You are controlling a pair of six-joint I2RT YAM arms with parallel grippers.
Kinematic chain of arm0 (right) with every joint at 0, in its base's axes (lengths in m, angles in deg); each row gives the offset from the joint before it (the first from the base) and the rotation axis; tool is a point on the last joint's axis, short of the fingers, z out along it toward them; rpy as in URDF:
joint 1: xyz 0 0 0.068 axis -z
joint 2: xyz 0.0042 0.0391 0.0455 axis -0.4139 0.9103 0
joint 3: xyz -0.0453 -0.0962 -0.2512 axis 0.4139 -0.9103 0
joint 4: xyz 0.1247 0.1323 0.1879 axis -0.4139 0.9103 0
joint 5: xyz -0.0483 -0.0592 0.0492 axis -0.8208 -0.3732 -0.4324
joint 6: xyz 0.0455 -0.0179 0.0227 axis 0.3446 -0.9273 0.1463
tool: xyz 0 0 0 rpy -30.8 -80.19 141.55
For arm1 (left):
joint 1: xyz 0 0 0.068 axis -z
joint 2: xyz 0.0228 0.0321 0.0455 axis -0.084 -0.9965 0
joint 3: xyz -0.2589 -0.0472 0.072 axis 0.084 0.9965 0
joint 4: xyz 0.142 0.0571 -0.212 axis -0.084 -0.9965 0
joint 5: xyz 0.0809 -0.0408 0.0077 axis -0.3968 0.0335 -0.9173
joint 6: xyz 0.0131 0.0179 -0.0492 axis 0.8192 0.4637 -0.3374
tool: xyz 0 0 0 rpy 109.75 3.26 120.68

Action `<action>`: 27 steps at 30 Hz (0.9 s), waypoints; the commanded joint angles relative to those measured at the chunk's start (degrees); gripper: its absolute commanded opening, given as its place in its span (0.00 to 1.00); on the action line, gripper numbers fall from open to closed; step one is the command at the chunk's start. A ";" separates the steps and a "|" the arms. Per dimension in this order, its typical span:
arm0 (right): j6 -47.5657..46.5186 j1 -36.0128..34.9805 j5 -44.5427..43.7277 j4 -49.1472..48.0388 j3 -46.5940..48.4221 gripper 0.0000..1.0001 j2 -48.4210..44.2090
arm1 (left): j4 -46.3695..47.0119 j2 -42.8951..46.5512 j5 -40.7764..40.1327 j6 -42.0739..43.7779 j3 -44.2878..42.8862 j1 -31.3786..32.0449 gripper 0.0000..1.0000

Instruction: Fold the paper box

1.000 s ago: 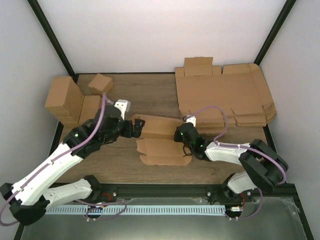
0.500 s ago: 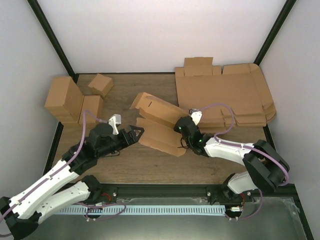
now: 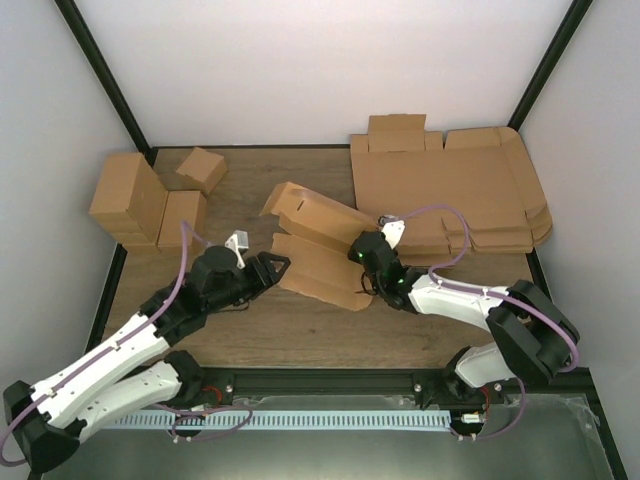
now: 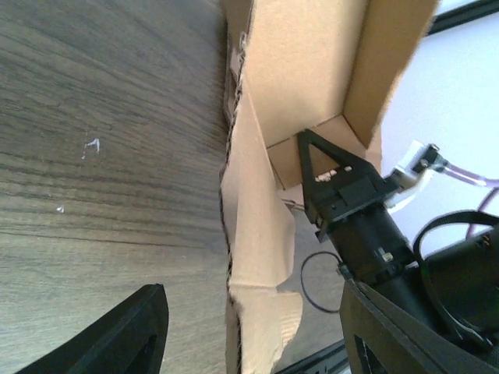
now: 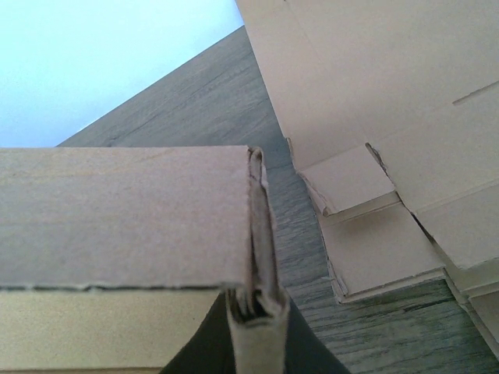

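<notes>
The paper box (image 3: 318, 228) is half folded and tilted up off the wooden table at the centre. My right gripper (image 3: 363, 262) is shut on the box's right end; the right wrist view shows its jaws (image 5: 257, 323) pinching a doubled cardboard edge of the box (image 5: 125, 210). My left gripper (image 3: 278, 264) is at the box's left end. In the left wrist view its jaws (image 4: 253, 339) stand apart, with a side wall and curved tab of the box (image 4: 261, 241) between them, touching neither finger. Beyond it, the right gripper (image 4: 331, 183) shows inside the box.
A thick pile of flat cardboard sheets (image 3: 450, 190) lies at the back right, close to the right gripper (image 5: 390, 117). Folded boxes (image 3: 135, 200) and a small one (image 3: 202, 168) stand at the back left. Black frame posts rise at both back corners.
The box was flat a second ago; the right gripper has since tipped and turned it up. The left arm drew back, then came in at the box's left end, its jaws narrowing.
</notes>
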State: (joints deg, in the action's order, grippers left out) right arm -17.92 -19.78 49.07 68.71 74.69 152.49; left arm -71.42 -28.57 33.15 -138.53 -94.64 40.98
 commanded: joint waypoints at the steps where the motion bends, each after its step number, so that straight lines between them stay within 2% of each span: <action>1: -0.86 -0.07 -3.19 -2.17 0.96 0.01 -2.39 | 3.18 -2.86 -1.22 -0.22 -0.73 -0.94 0.61; 9: -1.09 -0.16 -3.13 -2.46 -0.30 0.01 -3.68 | 6.27 -5.89 -0.20 1.30 -1.20 -4.48 0.50; 16: -0.49 -0.50 -3.42 -2.69 -1.11 0.01 -4.26 | 9.33 -6.57 0.05 1.77 -1.05 -4.97 0.38; 20: -0.21 -0.67 -3.51 -2.23 -1.19 0.01 -3.96 | 8.58 -6.67 -1.19 2.46 -1.56 -5.01 0.26; 25: 0.19 -0.77 -3.88 -1.72 -1.22 0.01 -3.89 | 7.51 -6.07 -3.44 2.74 -2.37 -4.94 0.04; 27: 0.66 -0.86 -3.82 -1.21 -1.19 0.01 -3.80 | 7.82 -6.65 -2.66 3.46 -2.82 -4.99 0.04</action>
State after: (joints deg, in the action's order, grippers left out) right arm -18.95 -20.34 48.17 67.49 73.34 149.39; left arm -64.28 -35.22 31.25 -136.28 -95.10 36.30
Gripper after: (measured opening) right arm 0.043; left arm 0.045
